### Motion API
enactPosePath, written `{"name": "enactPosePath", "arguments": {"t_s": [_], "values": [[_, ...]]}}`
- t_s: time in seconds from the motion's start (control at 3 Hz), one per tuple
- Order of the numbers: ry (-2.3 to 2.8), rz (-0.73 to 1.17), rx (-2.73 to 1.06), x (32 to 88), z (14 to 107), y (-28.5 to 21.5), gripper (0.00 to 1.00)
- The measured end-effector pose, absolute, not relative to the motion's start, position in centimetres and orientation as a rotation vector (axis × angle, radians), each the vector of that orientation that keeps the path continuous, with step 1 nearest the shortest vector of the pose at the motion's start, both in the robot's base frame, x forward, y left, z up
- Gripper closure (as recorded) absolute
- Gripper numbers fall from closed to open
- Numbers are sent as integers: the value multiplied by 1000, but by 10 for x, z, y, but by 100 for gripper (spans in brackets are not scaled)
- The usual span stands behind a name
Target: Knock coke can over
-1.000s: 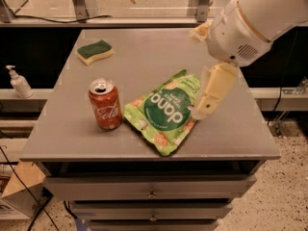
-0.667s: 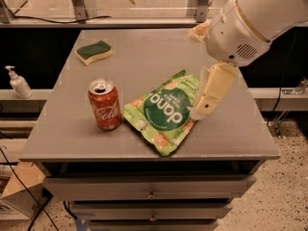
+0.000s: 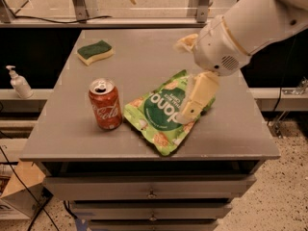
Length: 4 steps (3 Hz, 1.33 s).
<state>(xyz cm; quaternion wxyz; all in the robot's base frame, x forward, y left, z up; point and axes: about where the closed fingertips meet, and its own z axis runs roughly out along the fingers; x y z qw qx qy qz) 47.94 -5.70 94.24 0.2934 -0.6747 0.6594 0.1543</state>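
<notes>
Snack bag between gripper and coke can

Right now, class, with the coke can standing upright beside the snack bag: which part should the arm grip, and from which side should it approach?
Probably the mid-body of the coke can: it stands upright, so its round wall offers two opposite sides. Come from the right in the camera view, over the flat snack bag, where the pincer hangs.

On the desk, the coke can stands front-left, the snack bag just right of it, the tool over the bag, and the sponge in the back-left corner.
</notes>
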Motion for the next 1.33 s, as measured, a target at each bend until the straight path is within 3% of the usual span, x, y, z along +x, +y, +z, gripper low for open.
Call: {"name": "enactPosePath", "arguments": {"t_s": [1.33], "values": [[1497,844,-1741,493,877,94,0]]}}
